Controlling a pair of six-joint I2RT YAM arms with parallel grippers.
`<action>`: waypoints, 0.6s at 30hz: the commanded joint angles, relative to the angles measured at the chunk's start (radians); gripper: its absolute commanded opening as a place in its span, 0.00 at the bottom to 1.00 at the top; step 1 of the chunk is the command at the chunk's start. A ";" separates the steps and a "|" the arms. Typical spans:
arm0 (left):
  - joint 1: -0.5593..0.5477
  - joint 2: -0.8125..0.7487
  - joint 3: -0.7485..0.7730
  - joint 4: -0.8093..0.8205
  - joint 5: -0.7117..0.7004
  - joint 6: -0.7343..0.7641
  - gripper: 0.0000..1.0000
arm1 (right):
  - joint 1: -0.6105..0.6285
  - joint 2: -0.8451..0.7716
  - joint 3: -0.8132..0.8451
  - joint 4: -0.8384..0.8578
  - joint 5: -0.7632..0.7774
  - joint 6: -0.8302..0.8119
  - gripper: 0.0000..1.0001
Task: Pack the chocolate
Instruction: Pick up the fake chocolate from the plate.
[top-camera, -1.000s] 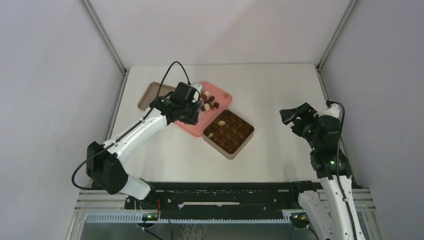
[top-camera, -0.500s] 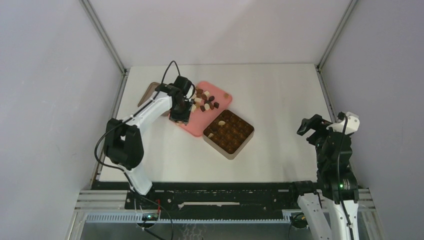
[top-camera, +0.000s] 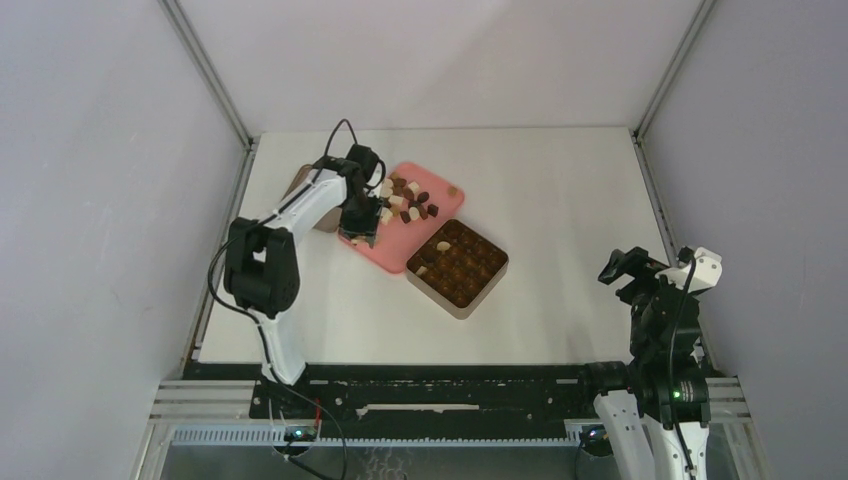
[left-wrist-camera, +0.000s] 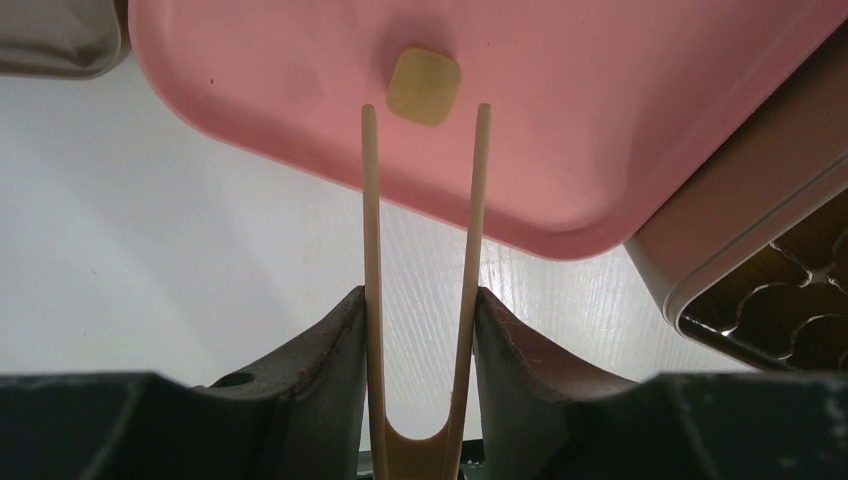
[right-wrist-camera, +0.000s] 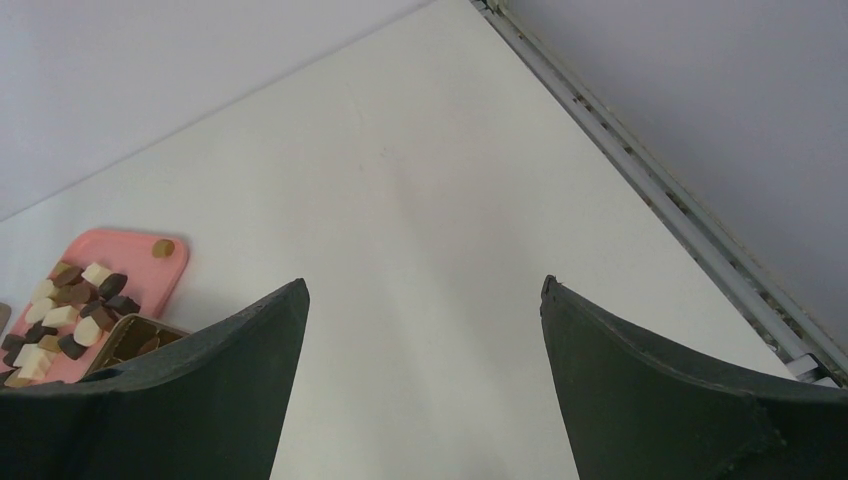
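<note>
One tray (top-camera: 388, 250) holds chocolate (top-camera: 405, 200) beside one tin (top-camera: 435, 292).

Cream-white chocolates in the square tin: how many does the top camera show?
2. One cream-white chocolate lies near the tin's far corner, the other near its left corner. None seems hidden.

free: table (top-camera: 570, 190) right half | blocked: left-centre, pink tray (top-camera: 395, 250) of chocolate (top-camera: 405, 200), tin (top-camera: 488, 290) just beside | left arm (top-camera: 310, 205) over tray edge
</note>
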 joint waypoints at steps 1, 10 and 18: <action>0.017 0.040 0.084 -0.033 0.046 0.030 0.44 | 0.002 -0.002 0.000 0.046 0.009 -0.017 0.94; 0.025 0.119 0.133 -0.057 0.040 0.040 0.42 | 0.001 -0.004 -0.004 0.047 0.016 -0.020 0.94; 0.027 0.135 0.140 -0.068 0.046 0.047 0.34 | 0.001 -0.004 -0.009 0.052 0.023 -0.023 0.94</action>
